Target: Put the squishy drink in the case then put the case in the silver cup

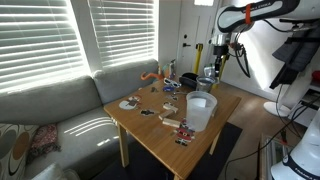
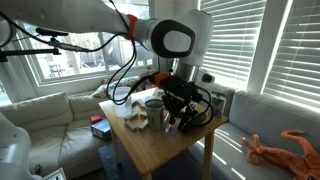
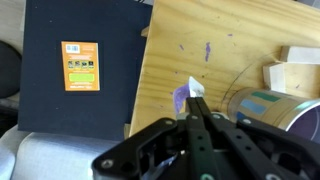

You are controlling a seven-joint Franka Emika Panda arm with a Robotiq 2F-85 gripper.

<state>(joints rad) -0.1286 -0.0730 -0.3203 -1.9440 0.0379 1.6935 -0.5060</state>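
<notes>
Your gripper (image 3: pixel 196 118) is at lower centre of the wrist view, fingers pinched on a small purple-white piece, possibly the squishy drink (image 3: pixel 187 95). Silver cup (image 3: pixel 300 120) is at right, on the table (image 3: pixel 190 40).

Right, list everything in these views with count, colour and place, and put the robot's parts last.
table: one, light wood, in front of the sofa
sofa: one, pale grey, below the blinds
white tub: one, translucent white, on the table
silver cup: one, shiny grey metal, on the table beside the gripper
wooden blocks: several, pale wood, on the table
black sheet: one, black with an orange label, past the table's edge
orange toy: one, orange, on a sofa seat
small items: several, mixed colours, scattered on the table, too small to name
squishy drink: one, purple and white, at the fingertips
arm: one, white and black, over the table
gripper: one, black, apparently closed on the squishy drink
</notes>
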